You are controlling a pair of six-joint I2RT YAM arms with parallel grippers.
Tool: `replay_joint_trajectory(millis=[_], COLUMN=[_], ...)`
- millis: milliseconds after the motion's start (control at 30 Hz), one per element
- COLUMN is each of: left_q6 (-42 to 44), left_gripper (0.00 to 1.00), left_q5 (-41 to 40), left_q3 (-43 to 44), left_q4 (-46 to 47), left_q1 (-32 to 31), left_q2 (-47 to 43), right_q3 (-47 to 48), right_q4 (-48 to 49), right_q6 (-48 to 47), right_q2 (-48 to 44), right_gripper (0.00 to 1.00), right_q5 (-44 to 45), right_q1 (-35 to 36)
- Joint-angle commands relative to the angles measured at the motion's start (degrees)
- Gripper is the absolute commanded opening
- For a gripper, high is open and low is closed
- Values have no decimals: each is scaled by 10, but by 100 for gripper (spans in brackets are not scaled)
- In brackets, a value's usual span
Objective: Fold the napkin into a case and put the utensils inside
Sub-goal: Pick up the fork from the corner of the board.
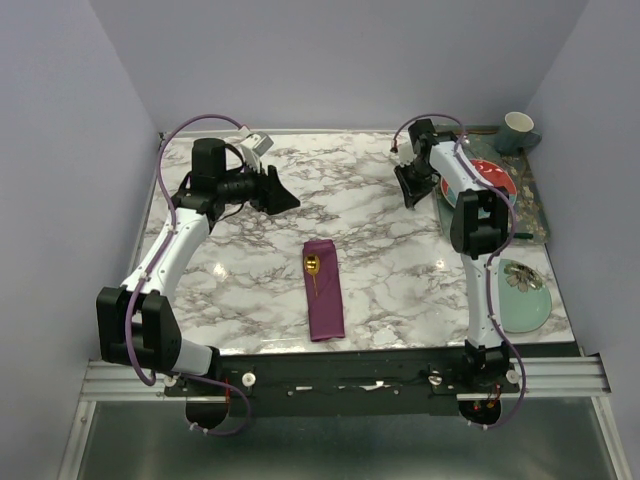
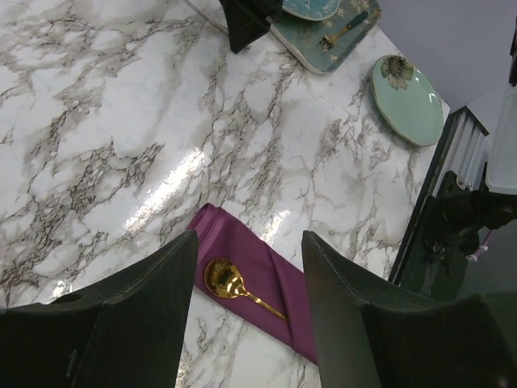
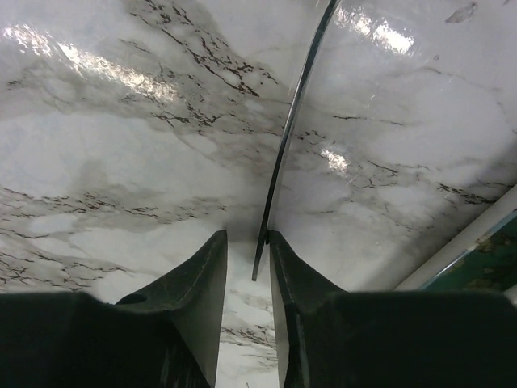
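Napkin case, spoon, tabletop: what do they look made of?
Napkin case: satin-like cloth, plum, glossy; soft creases and sheen.
Spoon: likely metal, polished gold finish; mirror-bright bowl.
Tabletop: marble-look, glossy; veining and glare streaks, could be laminate.

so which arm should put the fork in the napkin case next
Right. The right gripper has the fork between its fingers, so it only needs to carry it over. The left gripper is open and empty, pointed at the case with the spoon.
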Motion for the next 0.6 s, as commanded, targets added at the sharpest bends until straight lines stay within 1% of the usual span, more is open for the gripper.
replay_joint_trajectory(millis=[0, 33, 67, 133, 167, 267, 333, 367, 433, 467, 500, 533, 567], left_q6=[-11, -12, -11, -8, -7, -3, 2, 1, -3, -6, -11, -34, -47], left_gripper=[65, 65, 65, 65, 65, 65, 65, 65, 66, 66, 67, 67, 68], left_q5=[11, 11, 9, 8, 7, 5, 3, 3, 11, 16, 21, 39, 48], left_q3=[4, 1, -1, -1, -1, 4, 11, 12, 12, 12, 12, 9, 7], left_q4=[0, 0, 0, -2, -5, -13, -17, -19, -17, -11, -6, 5, 35], left_q1=[3, 3, 3, 3, 4, 3, 5, 6, 13, 16, 20, 30, 36], left_q2=[-32, -35, -38, -45, -46, -47, -44, -44, -43, -44, -45, -47, -48], right_q3=[-9, -9, -9, -10, -11, -19, -23, -39, -71, -86, -115, -126, -135], right_q4=[-19, -20, -18, -17, -16, -17, -35, -32, -18, -1, 9, 19, 22], right_q6=[-9, -10, -11, -9, -9, -8, -16, -21, -36, -42, -54, -63, -69], right_q2=[-2, -2, -3, -3, -4, -8, -22, -35, -103, -129, -160, -213, -242], right_gripper=[30, 26, 14, 3, 1, 1, 1, 0, 0, 0, 1, 1, 1], right_q5=[4, 4, 3, 4, 5, 3, -20, -61, -118, -187, -225, -266, -341], right_q1=[5, 5, 5, 5, 5, 5, 5, 4, 4, 3, 4, 4, 4])
